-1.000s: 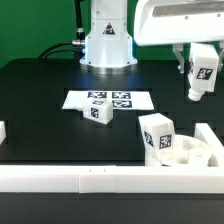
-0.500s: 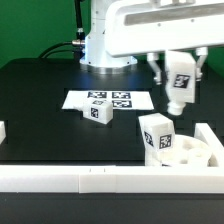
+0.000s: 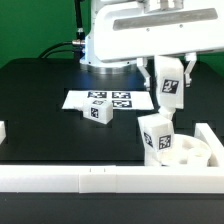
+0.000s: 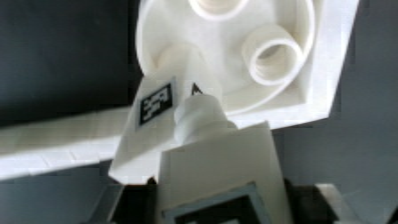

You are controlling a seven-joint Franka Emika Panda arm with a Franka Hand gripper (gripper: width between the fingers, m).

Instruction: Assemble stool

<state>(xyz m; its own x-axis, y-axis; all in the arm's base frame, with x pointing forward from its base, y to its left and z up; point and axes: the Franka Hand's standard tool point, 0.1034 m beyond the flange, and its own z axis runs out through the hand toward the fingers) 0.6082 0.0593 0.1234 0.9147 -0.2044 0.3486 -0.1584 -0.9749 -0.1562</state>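
**A:** Exterior view: where do the stool parts lie?

**B:** The seat rests on the table at the exterior view's right, against the border rail. A standing leg is upright at the seat's rim. A loose leg lies just beside the marker board.

**A:** And the jaws?

**B:** They are clamped on a third leg, which hangs in the air just above the standing leg. In the wrist view, the third leg fills the foreground, with the seat and its round sockets beyond.
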